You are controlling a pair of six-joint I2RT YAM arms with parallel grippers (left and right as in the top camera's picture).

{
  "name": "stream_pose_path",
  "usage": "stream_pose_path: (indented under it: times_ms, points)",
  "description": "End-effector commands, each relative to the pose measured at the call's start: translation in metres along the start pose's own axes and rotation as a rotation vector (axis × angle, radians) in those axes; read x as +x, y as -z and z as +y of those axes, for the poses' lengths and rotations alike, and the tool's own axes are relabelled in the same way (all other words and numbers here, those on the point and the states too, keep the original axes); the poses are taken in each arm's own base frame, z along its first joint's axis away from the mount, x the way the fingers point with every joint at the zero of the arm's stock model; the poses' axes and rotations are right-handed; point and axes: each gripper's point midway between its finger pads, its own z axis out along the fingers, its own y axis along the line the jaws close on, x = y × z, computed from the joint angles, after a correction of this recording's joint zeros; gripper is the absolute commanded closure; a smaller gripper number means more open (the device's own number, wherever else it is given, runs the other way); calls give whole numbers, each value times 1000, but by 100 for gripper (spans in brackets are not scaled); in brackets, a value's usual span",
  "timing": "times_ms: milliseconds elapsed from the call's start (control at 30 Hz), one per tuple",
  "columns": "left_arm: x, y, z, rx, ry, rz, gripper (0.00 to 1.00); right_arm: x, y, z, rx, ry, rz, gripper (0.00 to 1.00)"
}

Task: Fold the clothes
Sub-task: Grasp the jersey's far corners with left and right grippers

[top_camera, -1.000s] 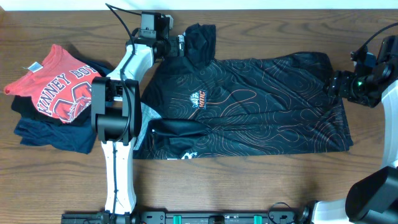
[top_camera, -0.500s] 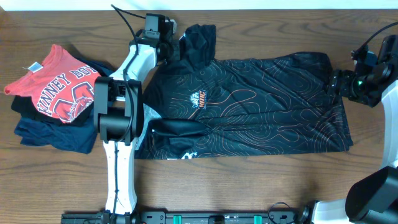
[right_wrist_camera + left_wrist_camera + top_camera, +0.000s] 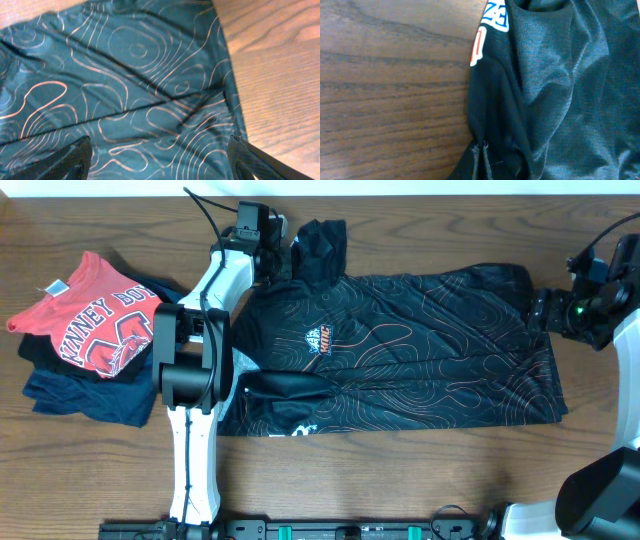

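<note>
The black jersey with thin orange contour lines lies spread across the middle of the table, its orange chest logo facing up. One sleeve sticks out at the far edge. My left gripper is shut on that sleeve's near-left edge. In the left wrist view the gripper pinches dark fabric beside white lettering. My right gripper stands open at the jersey's far right corner. Its fingers straddle patterned cloth in the right wrist view, gripper close above it.
A red T-shirt with white letters lies on a navy shirt at the table's left. Bare wood shows right of the jersey and along the front. The left arm's white links run from the front edge past the jersey's left side.
My left gripper has closed on the sleeve's edge and shifted slightly toward the near side. The right arm has hardly moved and stays open.
</note>
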Motion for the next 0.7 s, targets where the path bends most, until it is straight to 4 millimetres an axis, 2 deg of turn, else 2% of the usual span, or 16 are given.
stream_pose_path:
  times_ms: [0, 133, 267, 433, 600, 667]
  points:
    - [-5, 18, -7, 7, -7, -12, 94, -12, 0, -3, 35, 19, -35, 16]
    - [-27, 52, -20, 17, 4, -73, 94, -29, -15, -7, 43, 27, -79, 17]
    - [-31, 71, -26, 20, 27, -81, 94, -56, -45, -8, 39, 50, -139, 17]
    - [-17, 72, -24, 9, 45, -22, 94, -86, -104, -1, 42, 101, -206, 10]
    - [0, 72, -21, -4, 64, 46, 94, -96, -170, 13, 24, 147, -235, 11]
    - [7, 72, -20, -9, 70, 72, 94, -98, -196, 13, 46, 150, -252, 10]
